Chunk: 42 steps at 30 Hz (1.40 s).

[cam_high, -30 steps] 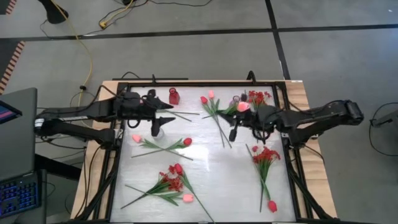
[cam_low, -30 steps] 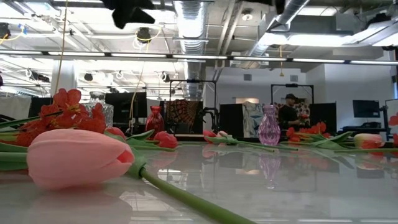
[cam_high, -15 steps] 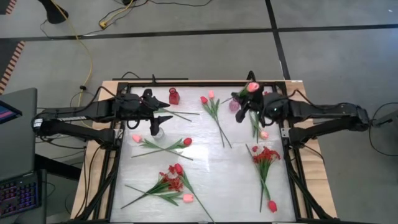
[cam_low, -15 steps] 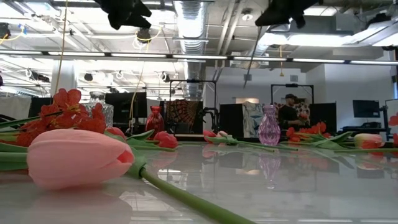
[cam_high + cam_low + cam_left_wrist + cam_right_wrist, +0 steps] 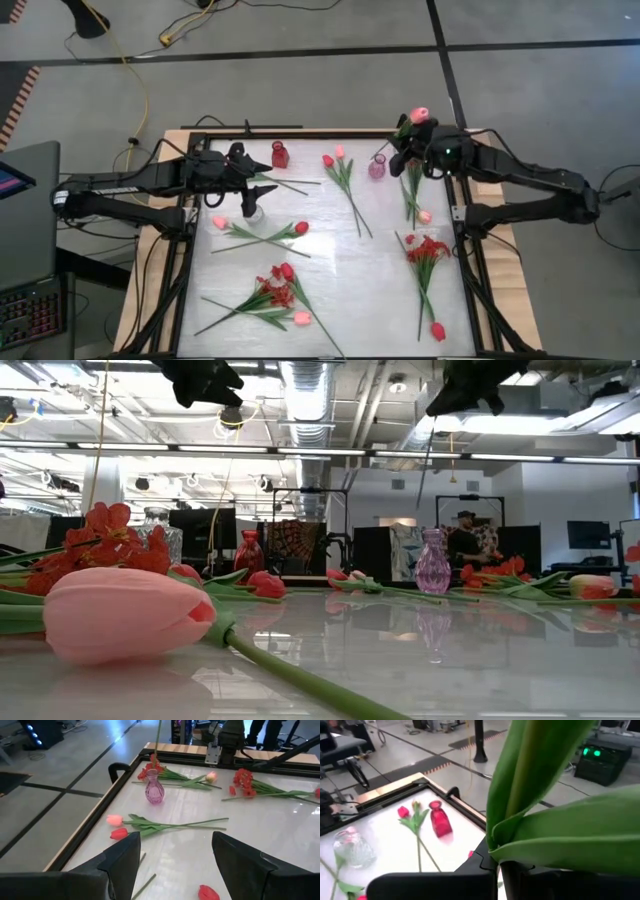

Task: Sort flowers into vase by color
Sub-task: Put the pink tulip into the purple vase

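Pink tulip [image 5: 419, 114] aloft at the table's far right corner, stem clenched in right gripper [image 5: 413, 150], hanging near pink vase [image 5: 377, 167]. Mid-transport step. Next: stem tip over vase mouth, then lower. Left gripper [image 5: 262, 184] parked over clear vase [image 5: 253, 208], fingers apart, empty.

Between the right jaws, broad green leaves [image 5: 540, 795] fill the wrist view; the blossom, probably pink, is cut off.

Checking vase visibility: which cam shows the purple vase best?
Left wrist view: the purple vase stands whole and unblocked. High view shows only its top; low view shows it far off; right wrist view doesn't show it.
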### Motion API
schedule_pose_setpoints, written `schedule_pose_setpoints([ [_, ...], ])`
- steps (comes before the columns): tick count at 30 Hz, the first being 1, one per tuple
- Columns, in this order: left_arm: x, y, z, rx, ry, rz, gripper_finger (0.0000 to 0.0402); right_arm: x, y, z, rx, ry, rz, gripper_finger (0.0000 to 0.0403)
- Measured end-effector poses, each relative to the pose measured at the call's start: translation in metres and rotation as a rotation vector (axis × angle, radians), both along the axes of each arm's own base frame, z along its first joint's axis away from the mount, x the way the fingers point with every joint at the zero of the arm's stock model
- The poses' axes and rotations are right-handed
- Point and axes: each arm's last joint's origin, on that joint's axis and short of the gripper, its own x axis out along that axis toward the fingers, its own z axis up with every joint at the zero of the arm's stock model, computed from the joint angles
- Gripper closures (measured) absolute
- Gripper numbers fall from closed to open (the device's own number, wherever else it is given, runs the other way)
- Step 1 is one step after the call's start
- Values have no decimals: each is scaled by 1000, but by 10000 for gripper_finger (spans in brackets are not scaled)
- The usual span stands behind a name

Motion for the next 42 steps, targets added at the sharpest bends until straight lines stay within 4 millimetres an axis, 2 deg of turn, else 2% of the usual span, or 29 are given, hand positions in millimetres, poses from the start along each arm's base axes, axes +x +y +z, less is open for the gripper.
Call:
schedule_pose_setpoints([
  [4,0,0,0,0,2,1,166,0,-8,2,36,26,-45,371],
  [13,0,0,0,3,6,0,166,11,-30,-21,125,137,-92,371],
  [23,-1,0,-2,-1,27,1,166,27,-43,-40,155,219,-111,366],
  [34,-1,0,-2,-3,26,2,166,40,-51,-53,173,253,-122,316],
  [42,-1,0,-2,-5,26,2,166,35,-49,-49,169,256,-119,229],
])
